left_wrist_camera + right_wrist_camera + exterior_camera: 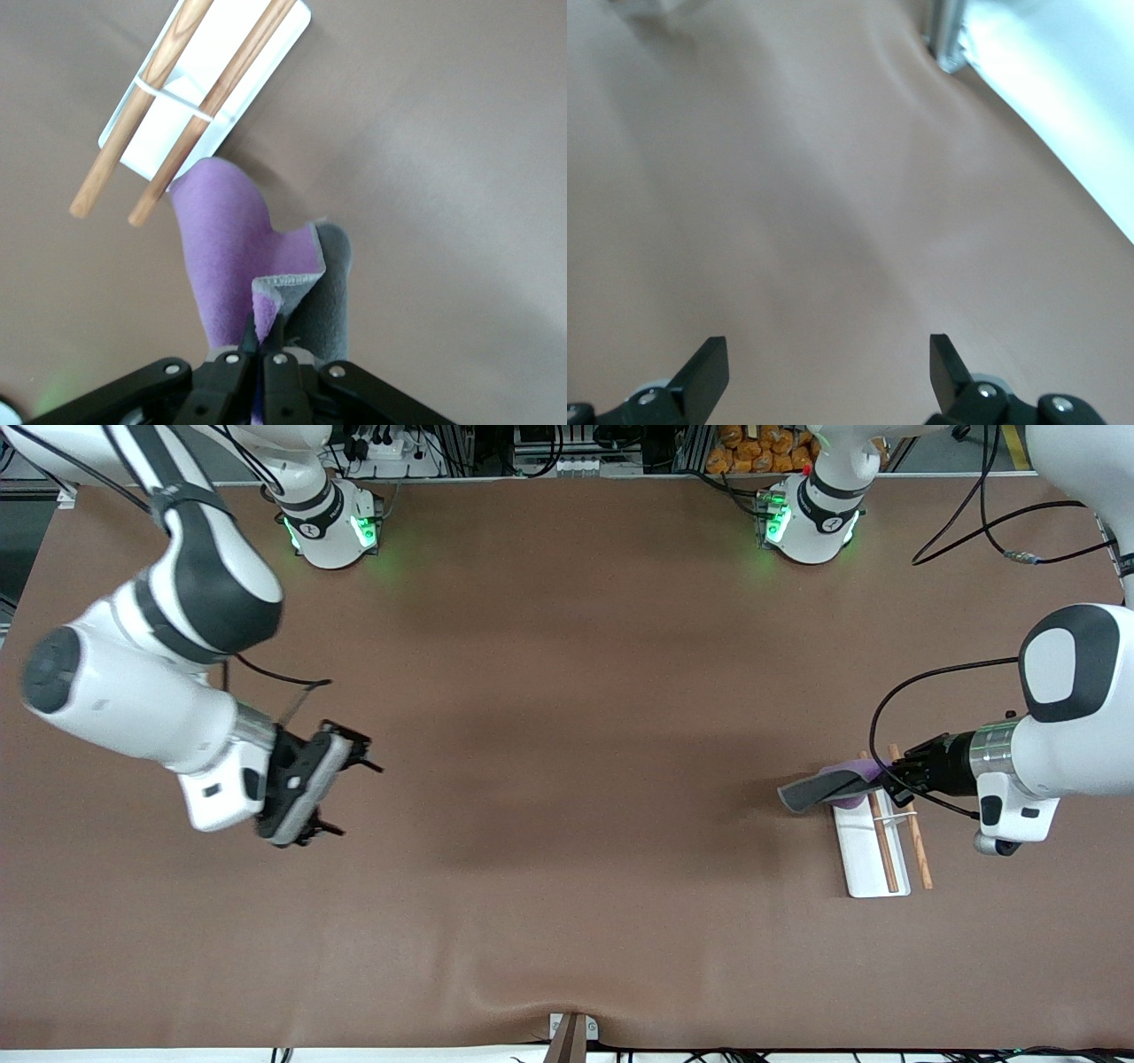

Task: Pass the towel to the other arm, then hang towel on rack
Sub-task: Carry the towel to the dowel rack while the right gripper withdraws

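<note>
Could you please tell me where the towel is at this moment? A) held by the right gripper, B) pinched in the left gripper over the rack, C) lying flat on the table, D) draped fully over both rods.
B: the left gripper is shut on the towel, which hangs over the end of the rack; the right gripper is open and empty.

High front view facing robots, wrist views close — downward, tabletop [567, 691] shared

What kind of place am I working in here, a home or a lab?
Most likely a robotics lab: two arm bases bolted along a brown-covered table, loose cables and power strips at its edge, and only a small rack as prop.
</note>
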Tool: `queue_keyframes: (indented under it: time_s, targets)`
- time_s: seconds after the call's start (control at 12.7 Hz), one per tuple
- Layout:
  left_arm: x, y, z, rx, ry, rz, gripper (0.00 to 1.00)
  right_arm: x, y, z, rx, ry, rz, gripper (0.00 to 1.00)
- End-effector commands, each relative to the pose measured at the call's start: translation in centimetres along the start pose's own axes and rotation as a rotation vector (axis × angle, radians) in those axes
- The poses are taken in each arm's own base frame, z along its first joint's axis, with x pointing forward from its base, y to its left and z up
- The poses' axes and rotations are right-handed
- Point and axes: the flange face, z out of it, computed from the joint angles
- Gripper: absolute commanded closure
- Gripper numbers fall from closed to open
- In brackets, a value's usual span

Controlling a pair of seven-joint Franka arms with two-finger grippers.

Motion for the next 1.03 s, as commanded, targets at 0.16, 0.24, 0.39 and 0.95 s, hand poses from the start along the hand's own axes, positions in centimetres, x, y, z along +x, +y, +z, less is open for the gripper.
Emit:
queue_keyframes:
  time_s: [0.16, 0.24, 0.39, 0.95]
  targets:
    - [4.4, -3.2, -0.4, -0.032, 0.034, 0.090, 1.00, -7.2, 0.2, -7.3, -0.142, -0.143, 0.118, 0.00]
    - [5.8, -4.7, -0.4, -0.036, 0.035, 0.118, 1.00, -9.0, 1.2, -8.9, -0.164, -0.151, 0.157, 0.00]
    - [7.8, -7.0, -0.2, -0.036, 0.032, 0.174, 1.00, -12.6, 3.2, -11.0, -0.173, -0.169, 0.242, 0.00]
    - [12.3, -12.5, 0.8, -0.046, 0.023, 0.331, 1.00, -15.3, -1.2, -16.9, -0.197, -0.220, 0.844, 0.00]
